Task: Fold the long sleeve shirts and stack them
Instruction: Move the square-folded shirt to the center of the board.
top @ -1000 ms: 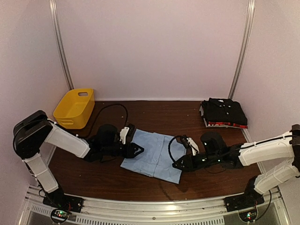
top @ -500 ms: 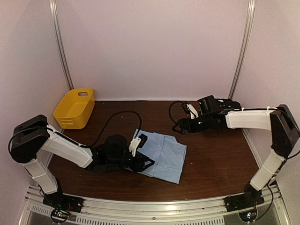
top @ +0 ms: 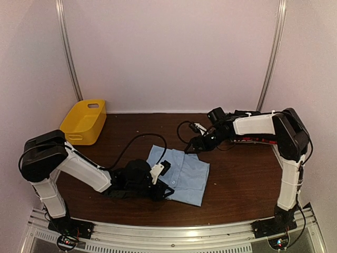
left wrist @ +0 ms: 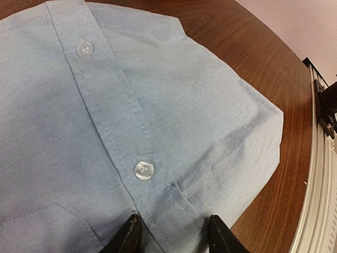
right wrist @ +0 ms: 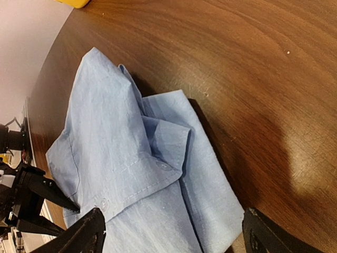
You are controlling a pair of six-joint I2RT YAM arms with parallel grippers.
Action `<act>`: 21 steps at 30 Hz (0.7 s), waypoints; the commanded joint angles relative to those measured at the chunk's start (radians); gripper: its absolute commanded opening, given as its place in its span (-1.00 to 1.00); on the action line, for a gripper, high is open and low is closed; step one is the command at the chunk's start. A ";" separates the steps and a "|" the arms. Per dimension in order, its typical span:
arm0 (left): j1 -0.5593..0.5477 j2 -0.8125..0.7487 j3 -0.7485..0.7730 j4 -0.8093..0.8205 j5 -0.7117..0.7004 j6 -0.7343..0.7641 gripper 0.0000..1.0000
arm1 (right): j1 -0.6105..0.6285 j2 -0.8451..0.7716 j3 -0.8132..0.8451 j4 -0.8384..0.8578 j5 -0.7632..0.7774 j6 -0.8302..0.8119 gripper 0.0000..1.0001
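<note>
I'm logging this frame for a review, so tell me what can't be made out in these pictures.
Folded stack: top view, the right arm covers it; only a red-edged strip shows.
Light blue shirt sleeves: tucked out of sight in every view.
Left gripper: left wrist view, the bottom edge cuts it; contact with the cloth unclear.
Yellow basket: right wrist view, only a sliver at the top edge.

Light blue shirt lies folded on the brown wood worktop, with a raised fold near its middle and two pale buttons showing. The right tool has its fingers wide apart over the shirt. The left tool, black with fingers apart, sits at the shirt's lower-left edge. A yellow basket corner shows at the top.
</note>
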 commanded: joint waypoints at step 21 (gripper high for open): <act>-0.005 -0.113 -0.079 -0.196 0.088 0.191 -0.13 | 0.001 0.096 0.103 -0.158 -0.087 -0.141 0.79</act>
